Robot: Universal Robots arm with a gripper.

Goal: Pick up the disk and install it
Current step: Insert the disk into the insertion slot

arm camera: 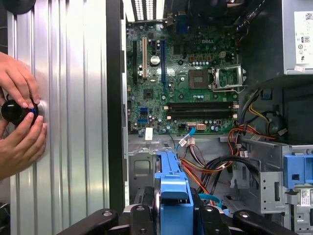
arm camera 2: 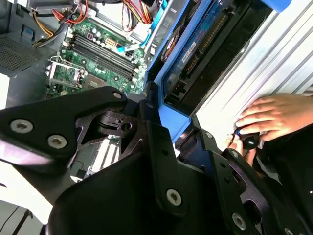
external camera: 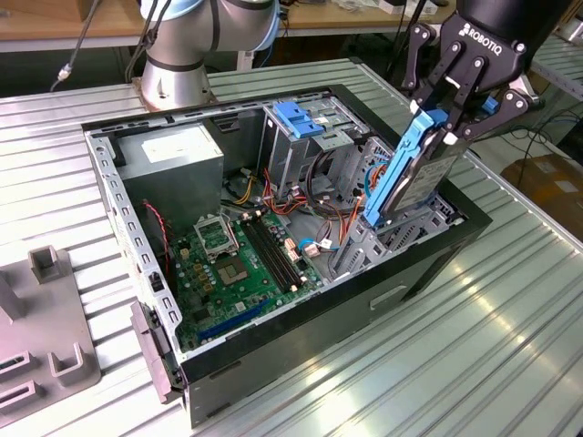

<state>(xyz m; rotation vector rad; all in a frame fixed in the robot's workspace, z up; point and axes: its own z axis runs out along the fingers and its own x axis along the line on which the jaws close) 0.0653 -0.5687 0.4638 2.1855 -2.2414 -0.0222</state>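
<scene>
Above the computer case (external camera: 301, 357), my claw (external camera: 455, 116) clamps the disk (external camera: 412, 180) by its blue-framed edges; I judge it rigid, fragile.

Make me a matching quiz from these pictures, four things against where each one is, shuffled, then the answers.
1. grey metal hard drive in a blue plastic carrier frame
2. green motherboard
3. blue plastic latch piece
4. person's hands

A. atop the metal drive cage
B. on a black knob
C. tilted, clamped in the black gripper
D. flat in the open computer case

Pairs: 1-C, 2-D, 3-A, 4-B
</scene>
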